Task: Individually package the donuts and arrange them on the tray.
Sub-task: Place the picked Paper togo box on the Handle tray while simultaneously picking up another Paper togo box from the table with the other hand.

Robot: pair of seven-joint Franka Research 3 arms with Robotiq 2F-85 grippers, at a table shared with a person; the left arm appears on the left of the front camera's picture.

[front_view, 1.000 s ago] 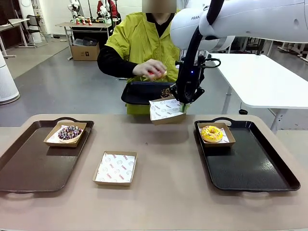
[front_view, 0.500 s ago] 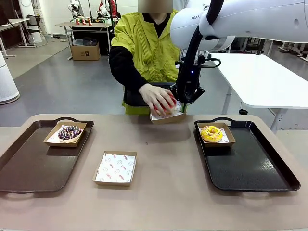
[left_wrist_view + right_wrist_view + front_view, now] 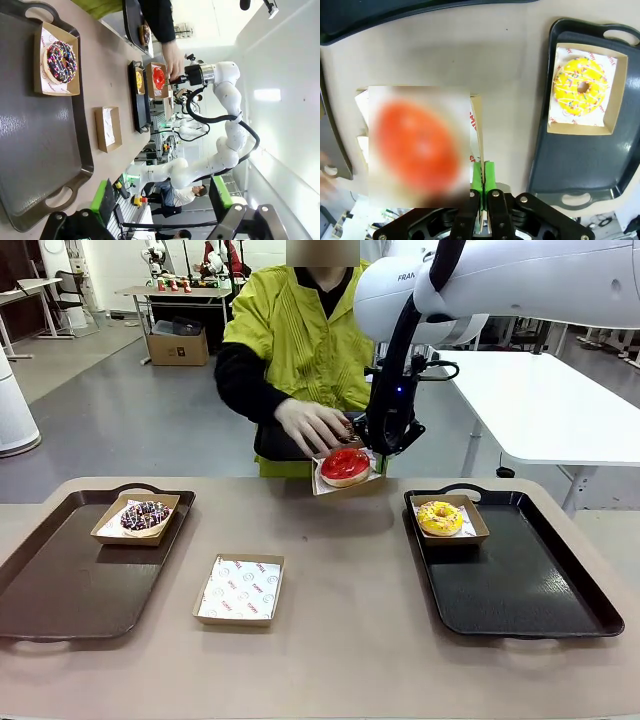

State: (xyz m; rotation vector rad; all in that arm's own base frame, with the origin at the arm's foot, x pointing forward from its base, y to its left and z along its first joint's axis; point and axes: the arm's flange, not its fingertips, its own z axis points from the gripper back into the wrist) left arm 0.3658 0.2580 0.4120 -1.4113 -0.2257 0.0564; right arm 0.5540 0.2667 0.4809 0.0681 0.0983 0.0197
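Red donut [image 3: 345, 466] lies just beside right tool [image 3: 384, 462], apparently in its pinched box [image 3: 335, 489].

White right arm [image 3: 520, 280], black cable [image 3: 404, 335], black pincer [image 3: 482, 172], green pads [image 3: 490, 175]; person [image 3: 300, 330] wears yellow-green jacket [image 3: 290, 340], black sleeves [image 3: 240, 380]

The red donut [image 3: 346, 464] is shiny red, and the box [image 3: 350, 490] under it is brown. The yellow donut [image 3: 440, 516] has thin white lines and tiny coloured dots. The chocolate donut [image 3: 145, 515] is dark brown with sprinkles of many colours. The empty box [image 3: 240, 590] is brown, with white paper and red print. The right gripper [image 3: 483, 170] is black with green pads.
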